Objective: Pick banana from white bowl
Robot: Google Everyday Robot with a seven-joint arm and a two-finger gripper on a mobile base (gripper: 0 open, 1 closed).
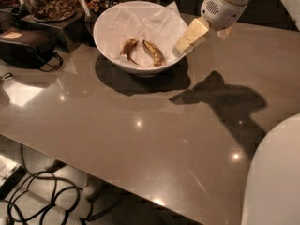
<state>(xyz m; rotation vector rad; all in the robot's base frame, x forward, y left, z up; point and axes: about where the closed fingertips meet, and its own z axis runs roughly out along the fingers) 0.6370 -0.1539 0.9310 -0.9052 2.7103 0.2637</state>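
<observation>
Banana (153, 53) is lying in white bowl (136, 69) beside darker curled piece (128, 48); gripper (182, 45) is hovering at bowl's right rim, wide open.

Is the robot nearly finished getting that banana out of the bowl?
Not yet. The gripper hangs at the rim of the white bowl, so the approach looks done. The banana lies untouched on the paper inside; reaching in, gripping and lifting remain.
</observation>
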